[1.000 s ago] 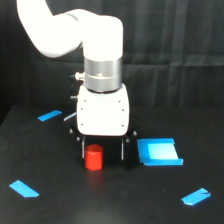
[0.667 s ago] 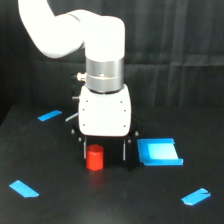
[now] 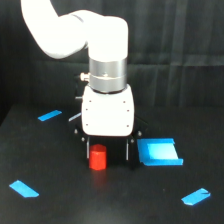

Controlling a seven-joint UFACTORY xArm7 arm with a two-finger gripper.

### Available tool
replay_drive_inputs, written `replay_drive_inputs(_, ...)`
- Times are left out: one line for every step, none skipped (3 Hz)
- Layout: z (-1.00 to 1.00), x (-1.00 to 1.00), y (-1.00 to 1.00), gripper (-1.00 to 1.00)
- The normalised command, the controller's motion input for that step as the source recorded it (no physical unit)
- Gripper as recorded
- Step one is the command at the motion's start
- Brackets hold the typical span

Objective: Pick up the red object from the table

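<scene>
The red object (image 3: 98, 157) is a small, short orange-red block standing on the black table (image 3: 60, 205), just below the white gripper body. My gripper (image 3: 107, 154) hangs straight down over it, open, with its dark fingers (image 3: 86, 150) low on either side. The block sits between the fingers, closer to the finger on the exterior view's left. I cannot tell whether that finger touches it. The other finger (image 3: 129, 151) stands well apart from the block.
A flat blue square piece (image 3: 158, 152) lies on the table just to the exterior view's right of the gripper. Blue tape strips lie at the back left (image 3: 49, 115), front left (image 3: 24, 188) and front right (image 3: 195, 196). A black backdrop rises behind the table.
The gripper and the block have shifted only very slightly; the fingers still straddle the block, which stays on the table.
</scene>
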Motion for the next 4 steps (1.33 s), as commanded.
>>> replay_drive_inputs(-0.11,0.09,0.00,0.90)
replay_drive_inputs(-0.13,0.20,-0.05,0.98)
replay_drive_inputs(-0.09,0.11,-0.03,0.84)
replay_drive_inputs(-0.10,0.15,0.22,0.78)
